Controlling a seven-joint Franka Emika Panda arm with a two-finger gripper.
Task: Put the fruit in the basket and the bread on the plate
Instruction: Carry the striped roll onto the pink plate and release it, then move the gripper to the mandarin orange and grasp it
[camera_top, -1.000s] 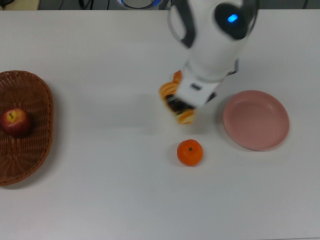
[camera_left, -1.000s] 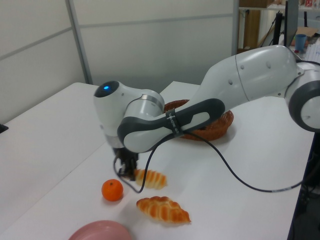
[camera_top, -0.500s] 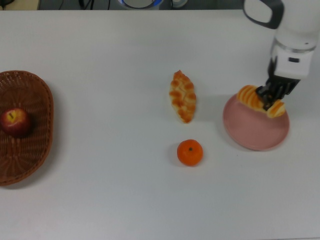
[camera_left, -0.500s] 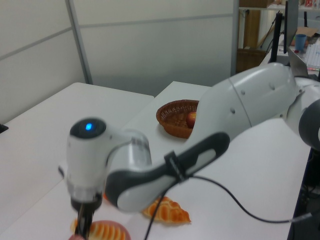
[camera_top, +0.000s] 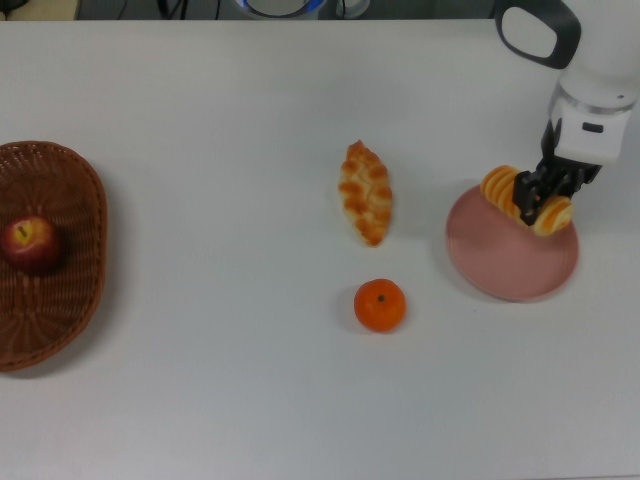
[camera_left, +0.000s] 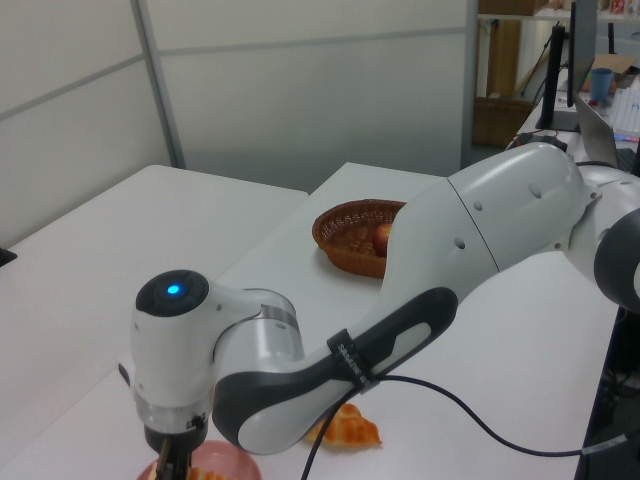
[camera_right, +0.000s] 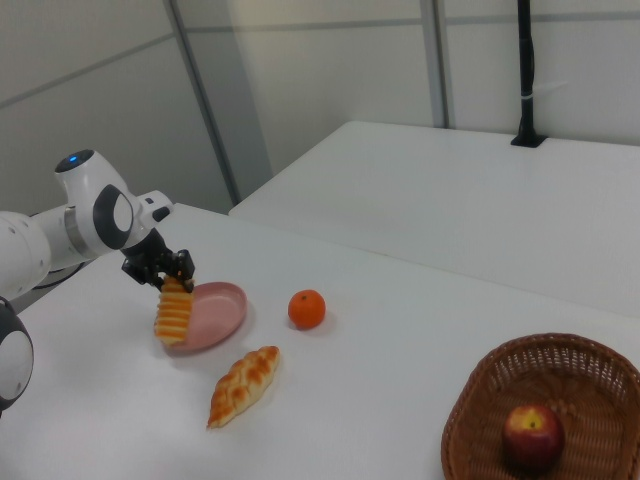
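Top view: gripper (camera_top: 535, 195) has its fingers opening around the middle of the ribbed pastry (camera_top: 526, 200), which sits over the upper edge of the pink plate (camera_top: 512, 258). Can't tell whether it's resting on the rim or just above it. Right view shows the same pastry (camera_right: 173, 310) lengthwise under the gripper (camera_right: 166, 271), at the right view's left edge of the plate (camera_right: 215, 313).

Braided pastry (camera_top: 365, 192) lies on the table (camera_top: 220, 120), well apart from the plate on the top view's left. Mandarin (camera_top: 380, 305) is on the table just below it, near the plate. Apple (camera_top: 30, 244) is in the basket (camera_top: 80, 300) at the top view's far left.

Left view: the picture's bottom edge cuts off much of the plate and the gripper.
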